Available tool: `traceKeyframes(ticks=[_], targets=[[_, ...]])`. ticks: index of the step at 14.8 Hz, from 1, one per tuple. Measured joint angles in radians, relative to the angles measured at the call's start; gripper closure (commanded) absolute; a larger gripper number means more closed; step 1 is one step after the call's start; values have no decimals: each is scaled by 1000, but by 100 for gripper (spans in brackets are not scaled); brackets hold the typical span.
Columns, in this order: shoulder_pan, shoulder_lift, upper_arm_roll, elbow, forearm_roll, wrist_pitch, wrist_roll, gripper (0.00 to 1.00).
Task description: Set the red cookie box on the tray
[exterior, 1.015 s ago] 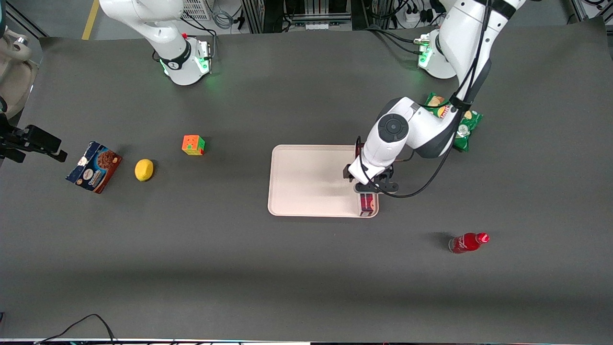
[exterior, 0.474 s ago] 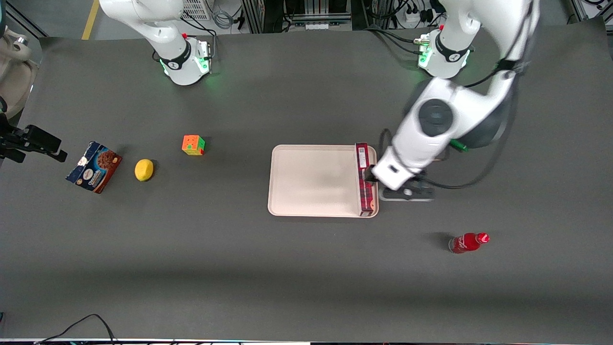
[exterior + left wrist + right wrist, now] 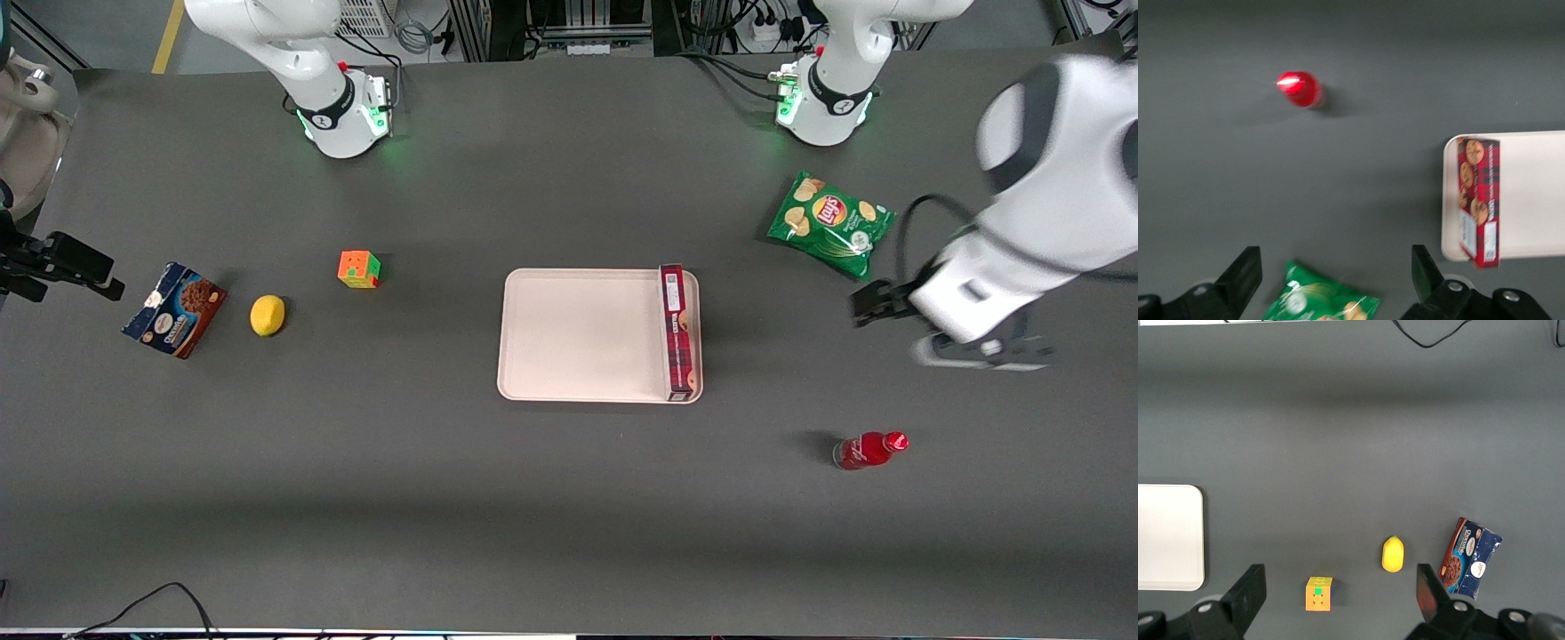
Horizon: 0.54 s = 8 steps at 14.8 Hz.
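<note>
The red cookie box (image 3: 677, 333) lies lengthwise on the tray (image 3: 578, 333), along the rim toward the working arm's end. It also shows in the left wrist view (image 3: 1479, 200), resting on the tray (image 3: 1531, 193). My left gripper (image 3: 978, 351) is raised over the bare table toward the working arm's end, well apart from the box. It is between the chips bag and the red bottle. In the left wrist view the gripper (image 3: 1335, 273) is open and empty, its fingers (image 3: 1245, 277) spread wide.
A green chips bag (image 3: 831, 222) lies farther from the front camera than the gripper. A red bottle (image 3: 867, 450) lies nearer. A colour cube (image 3: 358, 268), a lemon (image 3: 267, 315) and a blue-and-brown cookie box (image 3: 174, 308) lie toward the parked arm's end.
The gripper let go of the red cookie box on the tray, rose, and swung away toward the working arm's end. The box stays where it was set.
</note>
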Motion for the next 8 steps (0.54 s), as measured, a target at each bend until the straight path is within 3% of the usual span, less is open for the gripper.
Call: traceKeyframes(ticks=[3, 8], targets=[[16, -61, 69, 42, 25, -94, 79, 0], [36, -110, 86, 43, 68, -157, 132, 0]])
